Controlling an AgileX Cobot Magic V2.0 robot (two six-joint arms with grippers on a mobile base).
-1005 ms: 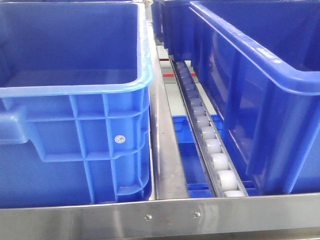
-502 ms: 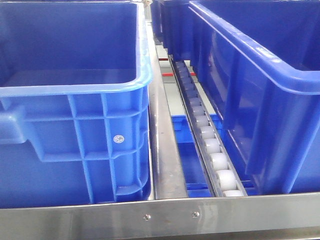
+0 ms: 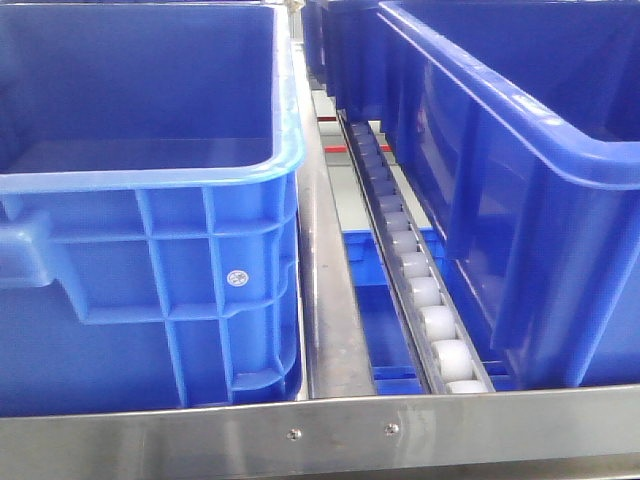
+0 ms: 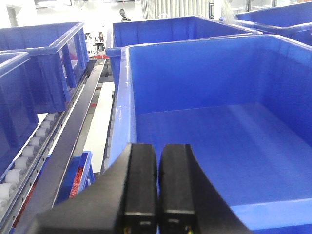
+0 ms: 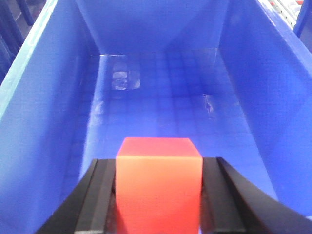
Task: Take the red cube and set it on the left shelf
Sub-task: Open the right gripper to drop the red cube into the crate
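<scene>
A racked workspace of deep blue plastic bins is shown, with a brushed steel rail (image 3: 320, 435) running across the front and a sloping roller track (image 3: 420, 290) of white wheels set between two of the bins. In the left wrist view, further bins and a bright hall are seen in the background, where details are too blurred to be read.

The red cube (image 5: 159, 185) is held by the right gripper (image 5: 159, 195), its two black fingers (image 5: 97, 200) pressed against opposite sides of the cube. The cube is suspended above the inside of a blue bin (image 5: 44, 97), whose gridded floor and sloped walls are seen below and ahead of it; no contact between cube and bin floor is shown. Which bin of the rack this is cannot be told from the wrist view alone.

The left gripper (image 4: 157, 195) is seen with its black fingers (image 4: 139, 185) brought together, only a thin seam left between them and nothing held. It is positioned at the near rim of a large blue bin (image 4: 124, 97) with a bare floor.

In the front view, a ribbed bin on the left (image 3: 150, 180) and a second bin on the right (image 3: 520, 130) are seen, separated by a steel divider (image 3: 325, 300) and the roller track.
</scene>
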